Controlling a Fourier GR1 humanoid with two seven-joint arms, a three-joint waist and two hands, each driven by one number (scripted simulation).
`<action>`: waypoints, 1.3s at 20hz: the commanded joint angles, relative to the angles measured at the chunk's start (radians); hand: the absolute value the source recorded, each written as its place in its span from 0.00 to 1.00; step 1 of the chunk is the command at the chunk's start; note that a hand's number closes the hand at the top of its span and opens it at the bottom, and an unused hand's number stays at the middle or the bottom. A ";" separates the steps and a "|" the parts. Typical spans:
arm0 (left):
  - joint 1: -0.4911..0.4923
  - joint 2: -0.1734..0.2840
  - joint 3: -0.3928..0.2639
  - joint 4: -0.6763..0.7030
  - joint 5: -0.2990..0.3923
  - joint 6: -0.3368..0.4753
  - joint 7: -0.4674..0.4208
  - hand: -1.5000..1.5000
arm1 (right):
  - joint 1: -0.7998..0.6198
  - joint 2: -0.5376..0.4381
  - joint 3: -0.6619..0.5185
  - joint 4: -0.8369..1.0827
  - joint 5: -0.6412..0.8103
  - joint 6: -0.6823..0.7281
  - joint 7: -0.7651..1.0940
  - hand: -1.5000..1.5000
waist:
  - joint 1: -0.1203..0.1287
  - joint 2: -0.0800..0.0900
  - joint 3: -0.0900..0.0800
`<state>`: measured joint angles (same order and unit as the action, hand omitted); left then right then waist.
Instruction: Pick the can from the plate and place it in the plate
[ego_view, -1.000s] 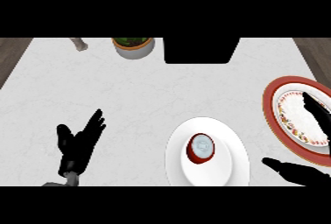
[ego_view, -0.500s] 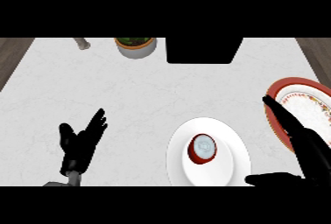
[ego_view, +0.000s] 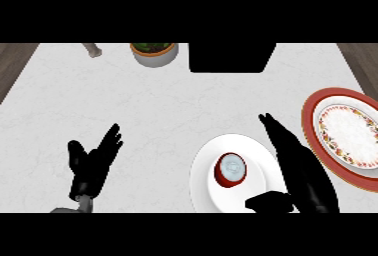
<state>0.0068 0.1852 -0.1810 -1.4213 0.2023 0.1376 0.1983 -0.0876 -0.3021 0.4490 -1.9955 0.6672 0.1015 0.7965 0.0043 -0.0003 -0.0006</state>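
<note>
I'm at the reach: my right hand (ego_view: 299, 165) is spread wide beside the small red can (ego_view: 229, 169) upright on the plain white plate (ego_view: 209, 187). Next, I'd curl round it.

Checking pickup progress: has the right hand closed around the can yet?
No: the right hand lies open beside the can, which stands alone on the white plate.

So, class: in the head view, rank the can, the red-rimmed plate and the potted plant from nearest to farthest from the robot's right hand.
1. Can, just left of the right hand, on the white plate.
2. Red-rimmed plate, at the right edge.
3. Potted plant, far across the counter, top left.
</note>
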 joint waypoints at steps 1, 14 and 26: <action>-0.021 0.006 0.043 0.037 0.010 -0.037 -0.001 0.50 | 0.068 0.047 0.048 0.001 0.041 0.017 0.021 0.00 | -0.006 0.000 0.000; 0.032 -0.058 0.051 0.041 -0.051 -0.058 -0.053 0.50 | 0.013 0.184 0.066 0.158 0.173 0.046 0.009 0.00 | -0.004 0.000 0.000; -0.022 -0.042 0.117 -0.021 -0.056 -0.081 0.072 0.50 | 0.019 0.223 -0.003 0.292 0.229 0.031 -0.078 0.00 | -0.004 0.000 0.001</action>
<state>0.0141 0.1279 -0.1030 -1.4365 0.1327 0.0801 0.2282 -0.0990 -0.0666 0.4783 -1.7083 0.9067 0.1318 0.7724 0.0014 -0.0001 0.0000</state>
